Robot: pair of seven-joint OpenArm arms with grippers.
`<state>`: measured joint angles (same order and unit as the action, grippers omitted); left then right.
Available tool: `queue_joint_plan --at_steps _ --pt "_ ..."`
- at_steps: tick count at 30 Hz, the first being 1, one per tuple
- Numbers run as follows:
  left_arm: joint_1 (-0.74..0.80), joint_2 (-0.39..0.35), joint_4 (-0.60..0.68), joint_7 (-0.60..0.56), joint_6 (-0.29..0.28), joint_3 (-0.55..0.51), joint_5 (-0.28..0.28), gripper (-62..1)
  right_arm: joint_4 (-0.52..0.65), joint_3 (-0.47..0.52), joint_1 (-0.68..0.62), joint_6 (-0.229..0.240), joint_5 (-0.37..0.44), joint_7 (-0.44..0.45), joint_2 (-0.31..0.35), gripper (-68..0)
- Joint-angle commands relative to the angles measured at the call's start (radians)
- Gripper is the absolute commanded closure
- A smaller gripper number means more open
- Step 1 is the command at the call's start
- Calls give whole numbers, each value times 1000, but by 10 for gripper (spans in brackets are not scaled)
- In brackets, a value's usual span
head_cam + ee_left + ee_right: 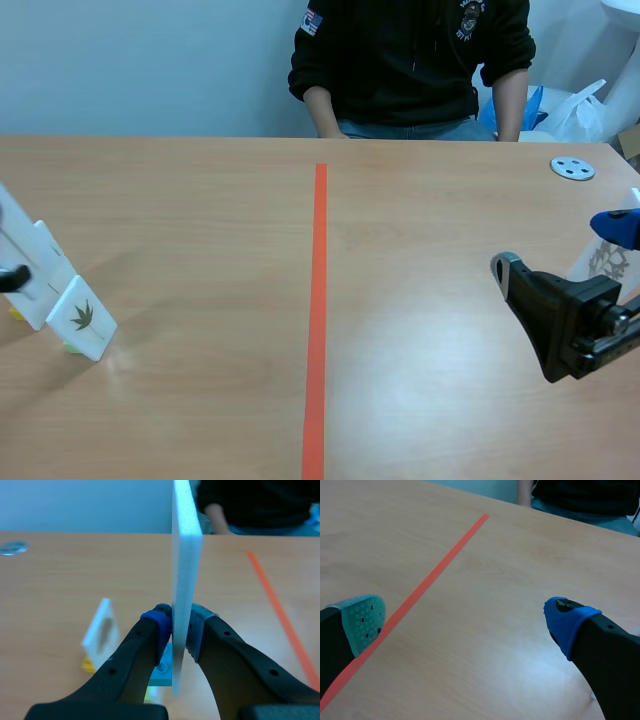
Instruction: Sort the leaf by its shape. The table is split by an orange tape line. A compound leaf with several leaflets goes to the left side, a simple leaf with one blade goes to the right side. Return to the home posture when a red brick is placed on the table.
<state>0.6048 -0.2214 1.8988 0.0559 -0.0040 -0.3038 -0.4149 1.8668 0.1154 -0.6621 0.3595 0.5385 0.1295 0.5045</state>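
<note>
My left end effector (179, 624) pinches a white card (186, 545) edge-on at 9 o'clock of the orange tape line (318, 300), leaf card (82, 318) standing just beside; right end effector (465, 622) spread at 3 o'clock.

Our left pincer (180, 625) has two thick black fingers (125, 665), smooth and matte, that curve inward toward the tips. Small round recessed holes sit along each finger, well back from the tips. One tip wears a deep blue pad (159, 617) and the other a pale grey-green pad (200, 617). Our right pincer (465, 625) is built the same way, with broad black fingers. One of its tips has a teal-green pad (365, 620) pierced with dark dots, the other a bright blue pad (567, 622). Behind that pincer, the black housing (575, 320) is blocky and angular.
</note>
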Motion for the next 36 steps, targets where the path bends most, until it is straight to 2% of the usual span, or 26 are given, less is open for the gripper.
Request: queue_joint_plan --at_steps 1,4,6,18,24,27,30,36 --pt "-12 -15 -5 -13 18 -14 -13 -70 4 2 17 0 8 15 0 -679" --pt "-13 -33 -24 -14 47 -64 -17 -70 4 2 17 0 8 15 0 -679" --pt "-16 -47 -51 -16 47 -82 -22 -70 4 2 24 0 8 14 0 -679" --pt "-113 -79 -316 -82 46 -89 -69 -70 4 2 47 0 8 11 0 -679" --pt "-198 -79 -476 -142 31 -88 -69 -70 4 2 47 0 8 11 0 -679" --pt "-231 -79 -540 -167 6 -77 -69 -70 4 2 47 0 8 11 0 -679" --pt "-255 -78 -587 -191 -24 -54 -68 -70 4 2 47 0 8 11 0 -679" --pt "-289 -78 -661 -254 -37 0 -48 -70 4 2 47 0 8 11 0 -679"
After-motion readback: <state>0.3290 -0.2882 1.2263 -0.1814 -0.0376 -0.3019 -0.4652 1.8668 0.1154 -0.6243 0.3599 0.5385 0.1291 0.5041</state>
